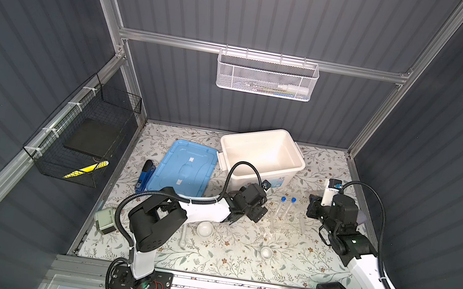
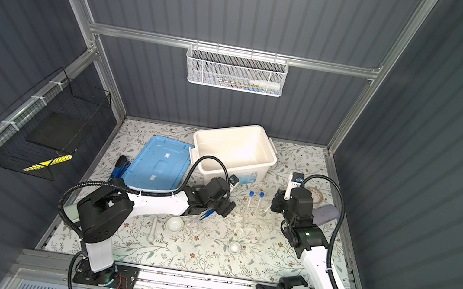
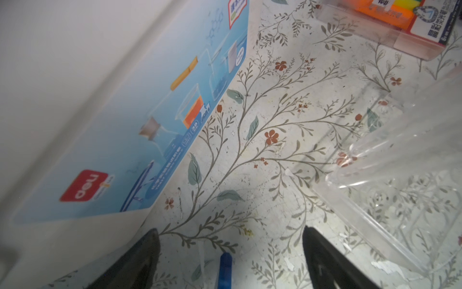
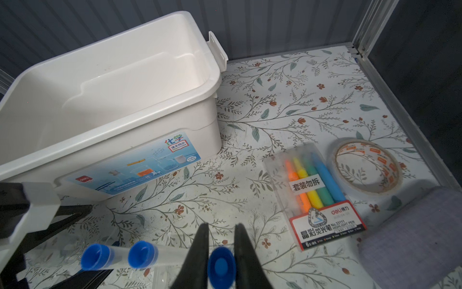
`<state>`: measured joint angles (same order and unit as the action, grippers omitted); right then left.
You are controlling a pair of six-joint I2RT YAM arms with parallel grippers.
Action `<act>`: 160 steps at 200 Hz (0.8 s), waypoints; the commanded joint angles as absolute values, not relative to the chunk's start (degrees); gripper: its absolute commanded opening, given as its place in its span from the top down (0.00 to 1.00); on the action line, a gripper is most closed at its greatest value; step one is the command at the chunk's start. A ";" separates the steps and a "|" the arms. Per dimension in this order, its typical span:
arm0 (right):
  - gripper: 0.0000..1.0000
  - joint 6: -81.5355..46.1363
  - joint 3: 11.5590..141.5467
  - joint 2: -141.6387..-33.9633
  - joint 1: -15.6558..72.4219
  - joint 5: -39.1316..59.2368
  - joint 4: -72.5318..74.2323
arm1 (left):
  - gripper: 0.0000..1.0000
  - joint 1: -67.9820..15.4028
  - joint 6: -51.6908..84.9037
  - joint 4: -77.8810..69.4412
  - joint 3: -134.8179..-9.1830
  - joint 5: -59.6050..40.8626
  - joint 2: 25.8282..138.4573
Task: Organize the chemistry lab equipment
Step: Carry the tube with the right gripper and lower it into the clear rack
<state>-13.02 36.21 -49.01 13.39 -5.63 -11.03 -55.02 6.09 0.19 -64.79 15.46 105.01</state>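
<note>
Clamping blue-capped test tube [image 4: 221, 266]: right gripper [image 4: 222, 230] | left gripper [image 3: 231, 230] spread wide over blue tweezers [image 3: 225, 270], white bin's [image 2: 235, 149] 6 o'clock.

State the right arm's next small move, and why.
Probably open the right end effector and let go: it is shut on the third test tube, whose blue cap sits level with the two tubes standing in the tube rack, so it looks seated.
</note>
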 commanded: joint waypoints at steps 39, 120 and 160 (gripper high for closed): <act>0.84 -12.11 35.07 -50.64 14.39 -7.73 -9.95 | 0.07 -54.98 7.21 -0.09 -63.91 16.39 102.74; 0.81 -9.70 35.91 -52.47 16.23 -8.25 -10.02 | 0.06 -54.98 7.21 -0.01 -63.92 16.59 102.74; 0.79 -9.24 36.20 -53.33 17.48 -7.78 -9.82 | 0.06 -54.94 7.21 -0.03 -63.91 16.57 102.86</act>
<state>-10.22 35.68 -52.84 16.67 -7.33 -10.31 -55.02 6.33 0.12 -64.31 15.70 104.77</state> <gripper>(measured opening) 0.210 0.940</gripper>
